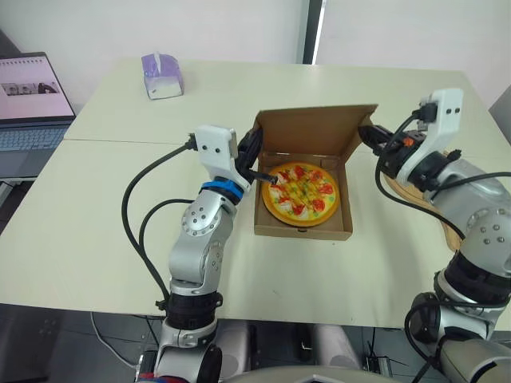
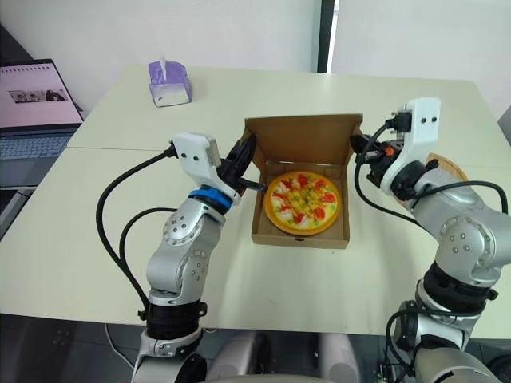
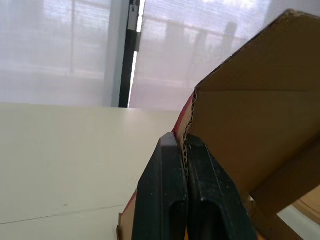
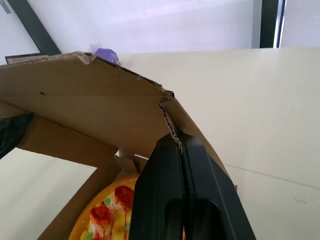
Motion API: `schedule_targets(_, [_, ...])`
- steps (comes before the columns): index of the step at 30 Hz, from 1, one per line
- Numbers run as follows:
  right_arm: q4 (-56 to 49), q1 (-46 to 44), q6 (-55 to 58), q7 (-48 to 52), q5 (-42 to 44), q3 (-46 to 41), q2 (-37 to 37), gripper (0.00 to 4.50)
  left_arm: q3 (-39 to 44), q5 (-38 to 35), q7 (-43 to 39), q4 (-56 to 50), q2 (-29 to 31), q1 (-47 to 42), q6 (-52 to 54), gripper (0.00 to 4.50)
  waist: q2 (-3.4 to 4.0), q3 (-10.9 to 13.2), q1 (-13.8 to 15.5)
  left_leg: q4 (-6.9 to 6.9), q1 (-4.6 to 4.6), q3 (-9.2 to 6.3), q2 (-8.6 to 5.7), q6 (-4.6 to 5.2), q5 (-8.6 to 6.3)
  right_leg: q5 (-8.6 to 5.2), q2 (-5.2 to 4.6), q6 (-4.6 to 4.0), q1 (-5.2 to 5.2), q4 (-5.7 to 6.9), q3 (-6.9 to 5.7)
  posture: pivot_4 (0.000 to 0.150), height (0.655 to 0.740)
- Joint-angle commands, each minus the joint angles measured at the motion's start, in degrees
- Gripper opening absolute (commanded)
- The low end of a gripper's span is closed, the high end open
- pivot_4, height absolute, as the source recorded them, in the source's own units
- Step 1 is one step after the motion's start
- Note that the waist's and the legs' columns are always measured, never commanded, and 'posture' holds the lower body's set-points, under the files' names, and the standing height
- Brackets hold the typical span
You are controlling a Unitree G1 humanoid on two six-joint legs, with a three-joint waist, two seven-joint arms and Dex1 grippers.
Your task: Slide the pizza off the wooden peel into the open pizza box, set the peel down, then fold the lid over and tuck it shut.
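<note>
Pizza (image 1: 301, 191) sits in the box (image 1: 303, 232) between the left gripper (image 3: 183, 150) and right gripper (image 4: 179, 145), each clamped on the upright lid (image 1: 307, 128).

Left pincer (image 2: 246, 153) and right pincer (image 2: 358, 146) hold the lid (image 2: 302, 137) above the pizza (image 2: 303, 201).

Both head cameras are looking forward and down over the tabletop (image 1: 96, 239) from some way off, sharing the pizza box (image 1: 303, 227) at frame centre and the laptop (image 1: 28, 104) at the left edge. The wrist cameras are peering very close along the left pincer (image 3: 186, 150) toward the window (image 3: 75, 50), and along the right pincer (image 4: 181, 142) over the raised lid (image 4: 75, 95) and pizza (image 4: 107, 215).
</note>
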Motion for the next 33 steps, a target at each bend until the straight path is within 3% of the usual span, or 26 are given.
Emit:
schedule_targets(1, [-4.5,1.9,0.4,2.5,5.4,4.4,1.6,0.02,-7.5,-2.4,-6.7,-1.5,2.1,1.6,2.5,0.00,0.00,0.0,0.0,-0.01,0.10,-0.01,0.01,0.10,-0.05,-0.01,0.01,0.00,0.11,-0.01,-0.01,0.150,0.7251])
schedule_targets(6, [-9.1,8.8,-3.1,2.3,5.0,6.3,2.1,0.02,-5.3,-4.4,-9.8,-5.0,7.5,4.4,4.5,0.00,0.03,0.0,-0.3,-0.33,1.00,-0.22,0.20,0.32,-0.18,-0.04,0.24,0.04,1.25,-0.71,-0.15,0.150,0.7251])
schedule_targets(18, [-11.9,20.3,-10.2,1.0,2.5,9.2,1.5,0.02,-4.1,-12.9,-19.4,-11.3,19.9,11.1,10.7,0.00,0.05,0.0,-1.1,-0.43,1.14,-0.26,0.23,0.29,-0.17,-0.06,0.27,0.06,1.36,-0.78,-0.14,0.150,0.7251])
schedule_targets(21, [-11.6,21.4,-11.0,1.0,2.6,9.0,0.2,0.65,-2.6,-14.1,-20.4,-11.3,22.1,11.3,10.8,0.63,0.04,0.0,-1.3,-0.70,1.38,-0.22,0.23,0.28,-0.17,-0.08,0.27,0.06,1.52,-0.89,-0.11,0.150,0.7251])
schedule_targets(31, [-10.8,26.7,-11.2,11.6,6.6,5.8,-16.4,4.20,7.0,-28.0,-35.7,-8.0,35.8,8.1,17.2,3.89,0.00,0.0,-1.3,-1.21,1.60,-0.16,0.33,0.24,-0.14,-0.10,0.40,0.05,1.68,-1.45,-0.08,0.150,0.7251])
schedule_targets(33, [-10.3,28.4,-13.0,14.6,6.1,5.9,-20.1,4.20,7.8,-29.9,-38.9,-7.4,39.4,8.0,18.5,4.15,-0.01,0.0,-1.3,-1.22,1.60,-0.16,0.33,0.25,-0.15,-0.11,0.40,0.08,1.70,-1.49,-0.09,0.150,0.7251])
